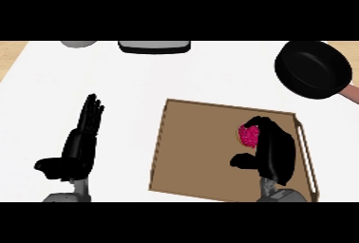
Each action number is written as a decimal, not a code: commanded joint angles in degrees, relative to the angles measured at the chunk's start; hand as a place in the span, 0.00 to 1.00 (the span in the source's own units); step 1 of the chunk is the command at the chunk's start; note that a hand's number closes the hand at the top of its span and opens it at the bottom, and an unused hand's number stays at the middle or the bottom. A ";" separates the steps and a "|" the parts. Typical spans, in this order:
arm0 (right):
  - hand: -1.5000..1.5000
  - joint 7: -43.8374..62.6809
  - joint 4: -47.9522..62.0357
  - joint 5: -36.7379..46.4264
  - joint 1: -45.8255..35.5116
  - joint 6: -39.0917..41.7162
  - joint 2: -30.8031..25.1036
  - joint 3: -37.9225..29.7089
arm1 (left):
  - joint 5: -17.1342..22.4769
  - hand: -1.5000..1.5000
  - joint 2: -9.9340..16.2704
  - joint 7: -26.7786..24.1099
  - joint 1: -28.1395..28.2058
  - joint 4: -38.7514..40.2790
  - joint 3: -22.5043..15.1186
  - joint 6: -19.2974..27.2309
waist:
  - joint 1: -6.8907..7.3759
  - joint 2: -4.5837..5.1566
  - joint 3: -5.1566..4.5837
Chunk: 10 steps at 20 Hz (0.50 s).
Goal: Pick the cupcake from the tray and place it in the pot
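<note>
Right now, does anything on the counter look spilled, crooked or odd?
Nothing spilled or damaged. The tray sits slightly askew. The right hand curls around the pink cupcake on it. The black pot sits apart at the far right; the left hand rests open.

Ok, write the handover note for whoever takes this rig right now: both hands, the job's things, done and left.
Left hand: open, fingers straight, resting over the white counter left of the tray, holding nothing.
Right hand: over the right part of the brown tray, fingers curled round the pink cupcake, which is partly hidden. Whether it is lifted off the tray cannot be told.
Black pot: at the far right of the counter, beyond the tray, nothing visible inside.
Done: cupcake reached.
Left: grasp it, lift it, carry it forward and slightly right to the pot, release it inside.
</note>
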 commanded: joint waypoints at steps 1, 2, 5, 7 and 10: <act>1.00 0.25 2.36 2.94 -1.86 -0.20 -0.23 -1.11 | -2.28 0.50 -1.53 -0.34 6.06 -5.05 -3.51 0.73 | 0.29 0.54 0.42; 1.00 -2.54 5.46 3.28 -0.07 -6.31 0.36 -0.30 | 1.73 0.50 1.28 -0.60 1.08 -0.54 2.05 -2.18 | 0.14 0.61 0.41; 1.00 -0.21 0.75 7.70 1.72 -3.67 -0.27 1.41 | 0.35 0.50 -0.19 1.61 2.04 -2.98 0.00 -0.82 | 0.05 0.54 0.41; 1.00 -11.48 2.17 -2.29 -2.53 6.63 -5.78 4.42 | 0.50 0.50 0.55 -0.60 3.60 -2.90 -0.22 -1.88 | 1.30 0.62 0.41; 1.00 -22.96 2.96 -7.01 -3.40 16.67 -10.05 12.76 | 0.76 0.50 0.31 -0.22 1.10 -1.93 -0.96 -2.80 | 4.00 1.24 0.35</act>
